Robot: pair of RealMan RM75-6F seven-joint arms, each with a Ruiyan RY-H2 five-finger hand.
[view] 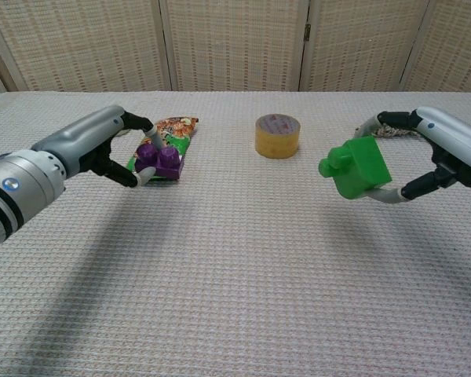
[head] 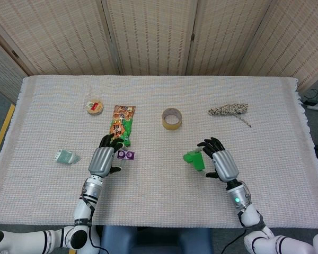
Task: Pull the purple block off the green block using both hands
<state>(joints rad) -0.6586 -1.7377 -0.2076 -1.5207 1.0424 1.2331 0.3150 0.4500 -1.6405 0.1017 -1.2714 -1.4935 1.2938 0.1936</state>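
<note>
Purple block (view: 158,160) pinched in the left hand (head: 102,161), held at the near left of the table (head: 159,201), just in front of the green snack packet (head: 121,125). Green block (view: 358,167) clamped in the right hand (head: 222,164) at the near right (studs turned toward the left), well apart from the purple one. Roll of tape (view: 277,135) farther back between them. Coil of twine (head: 229,110) at the far right. Small round tin (head: 94,107) at the far left.
</note>
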